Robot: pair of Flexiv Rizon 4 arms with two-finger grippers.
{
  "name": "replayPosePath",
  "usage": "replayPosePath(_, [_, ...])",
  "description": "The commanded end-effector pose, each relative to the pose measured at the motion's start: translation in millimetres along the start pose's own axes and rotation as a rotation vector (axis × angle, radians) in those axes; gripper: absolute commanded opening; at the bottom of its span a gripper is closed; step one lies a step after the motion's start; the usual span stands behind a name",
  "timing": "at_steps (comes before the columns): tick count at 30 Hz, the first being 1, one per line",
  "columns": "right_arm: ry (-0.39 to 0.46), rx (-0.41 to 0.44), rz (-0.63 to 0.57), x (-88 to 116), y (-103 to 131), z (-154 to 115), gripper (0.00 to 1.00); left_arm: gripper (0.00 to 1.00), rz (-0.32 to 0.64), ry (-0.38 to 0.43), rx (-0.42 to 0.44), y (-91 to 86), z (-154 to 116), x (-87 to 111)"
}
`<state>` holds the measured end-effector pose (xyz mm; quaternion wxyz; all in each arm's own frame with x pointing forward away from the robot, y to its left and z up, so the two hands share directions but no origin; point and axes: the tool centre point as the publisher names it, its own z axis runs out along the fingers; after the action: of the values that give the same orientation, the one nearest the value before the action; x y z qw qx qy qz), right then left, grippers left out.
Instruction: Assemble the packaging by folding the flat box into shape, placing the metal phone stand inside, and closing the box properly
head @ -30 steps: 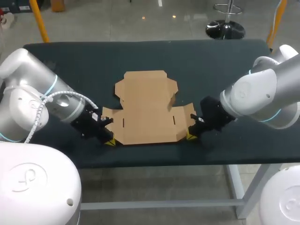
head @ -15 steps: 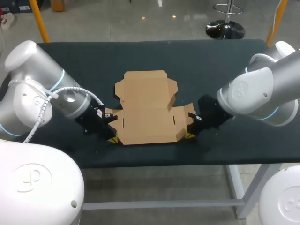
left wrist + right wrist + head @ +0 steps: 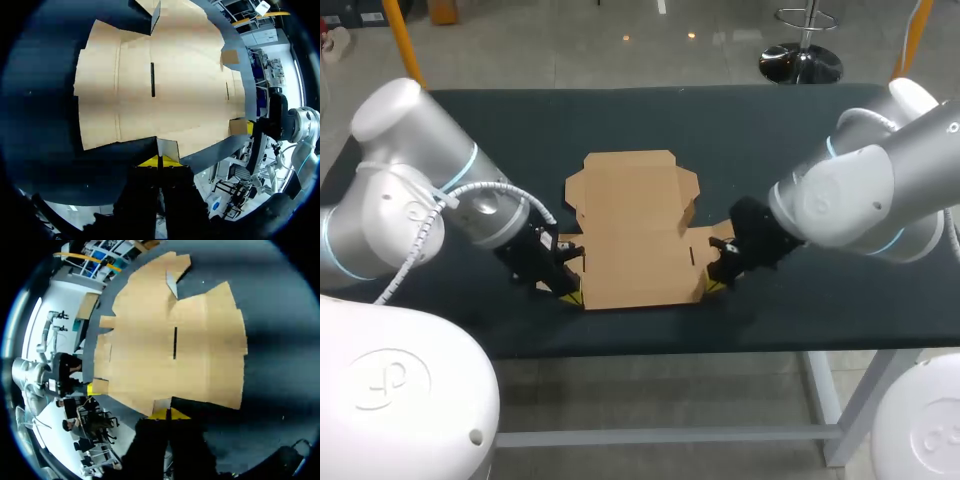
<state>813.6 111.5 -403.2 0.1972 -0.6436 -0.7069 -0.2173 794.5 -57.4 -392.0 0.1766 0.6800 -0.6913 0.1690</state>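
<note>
Folding stage, barely begun: flat brown cardboard box blank (image 3: 632,225) lying unshaped in the middle of dark table (image 3: 500,130). Left gripper (image 3: 566,293) and right gripper (image 3: 715,283), each closed tight, at its near corners. Next: side panels pushed upright, evenly.

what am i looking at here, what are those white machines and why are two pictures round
Those are two robot arms, a left arm and a right arm, at a dark table. The ordinary picture looks down from above and behind them; the round ones come from cameras on each wrist, looking along the fingers. A flat, unfolded cardboard box lies on the table. The left gripper and right gripper, yellow tips together, sit at its near corners; whether they pinch a flap is unclear.
</note>
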Motion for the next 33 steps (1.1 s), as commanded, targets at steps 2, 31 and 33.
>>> replayPosePath(2, [-0.019, -0.004, -0.005, 8, -2, 4, 0.00, 0.00, 0.005, -0.023, -0.002, 1.4, 4, 8.1])
replayPosePath(31, [-0.100, 0.012, -0.036, 20, -10, 26, 0.00, 0.00, 0.010, -0.101, 0.063, -0.6, 30, 28.2])
replayPosePath(33, [-0.110, 0.012, -0.038, 20, -9, 28, 0.00, 0.00, 0.011, -0.105, 0.076, 0.4, 32, 28.5])
